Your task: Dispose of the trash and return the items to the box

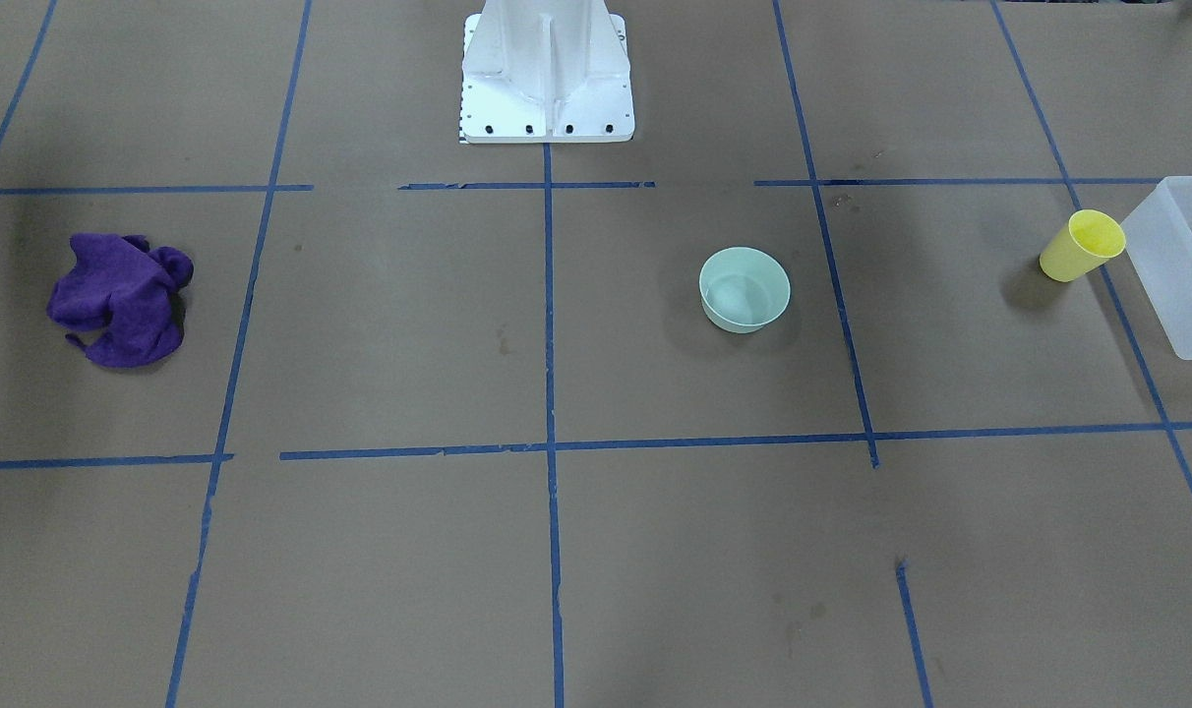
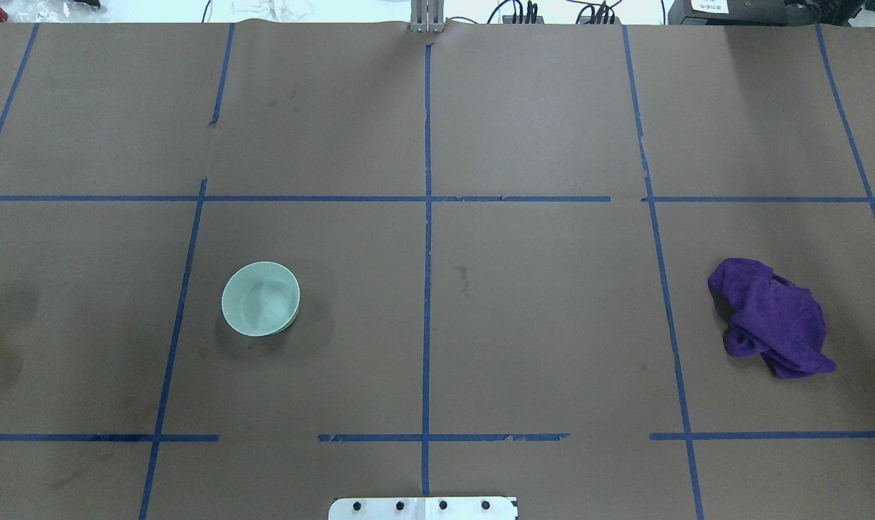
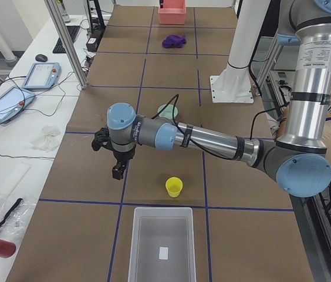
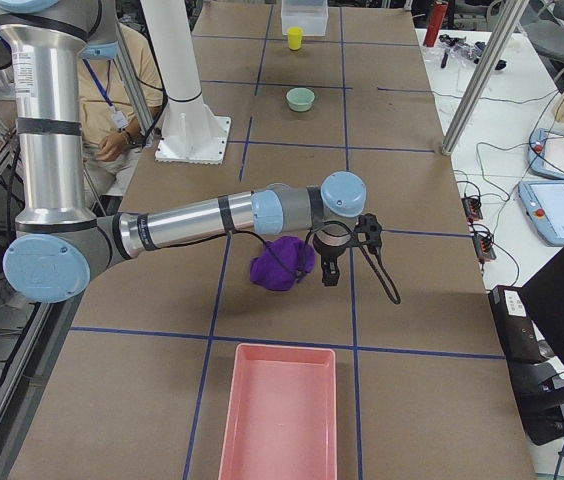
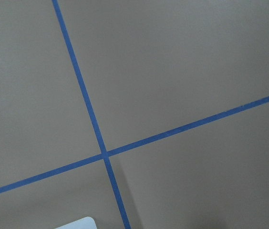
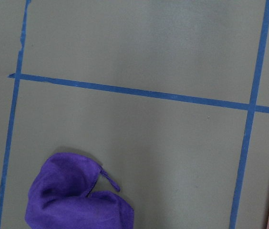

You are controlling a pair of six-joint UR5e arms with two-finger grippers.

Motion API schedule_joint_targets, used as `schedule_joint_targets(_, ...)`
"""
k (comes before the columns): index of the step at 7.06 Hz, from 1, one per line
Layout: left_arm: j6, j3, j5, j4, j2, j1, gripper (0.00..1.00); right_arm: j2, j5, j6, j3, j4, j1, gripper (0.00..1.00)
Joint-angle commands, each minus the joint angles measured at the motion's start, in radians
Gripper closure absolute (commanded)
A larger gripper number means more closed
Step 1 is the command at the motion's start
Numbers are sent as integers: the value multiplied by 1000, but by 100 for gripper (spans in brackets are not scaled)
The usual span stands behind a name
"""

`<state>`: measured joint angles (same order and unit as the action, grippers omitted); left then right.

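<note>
The yellow cup [image 1: 1081, 246] stands upright next to the translucent white box [image 1: 1186, 265]; both also show in the exterior left view, the cup [image 3: 174, 187] and the box [image 3: 161, 247]. The mint-green bowl [image 1: 744, 288] sits upright by itself, also in the overhead view [image 2: 260, 298]. My left gripper [image 3: 117, 170] hangs above the table, apart from the cup, toward the operators' side. My right gripper [image 4: 329, 272] hangs just beside the purple cloth [image 4: 280, 262]. Neither holds anything I can see. I cannot tell whether either is open or shut.
The purple cloth [image 1: 119, 300] lies crumpled on my right side. A pink tray [image 4: 280, 415] lies at the table's right end. The white pedestal [image 1: 547, 79] stands at the robot's edge. Blue tape lines cross the brown table.
</note>
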<state>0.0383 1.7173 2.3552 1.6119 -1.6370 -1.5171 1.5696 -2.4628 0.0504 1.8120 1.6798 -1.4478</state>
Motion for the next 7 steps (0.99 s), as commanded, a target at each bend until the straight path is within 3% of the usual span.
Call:
schedule_joint_targets(1,-27,4,9,148,43,73,0,6,-5,-3,-37,-38,1,0)
schedule_joint_targets(2,-67,-8,4,169,70,116,0,23,-2,0,-45,-140,3,0)
schedule_joint_targets(4,-113,-16,-59,389,240,187,0,32,-18,-4,-54,-156,4,0)
schedule_joint_targets(5,-165,-24,-59,388,249,277,0,30,-18,2,-53,-157,4,0)
schedule_joint_targets(7,-156,-30,-59,395,304,307,0,30,-18,2,-52,-155,12,0)
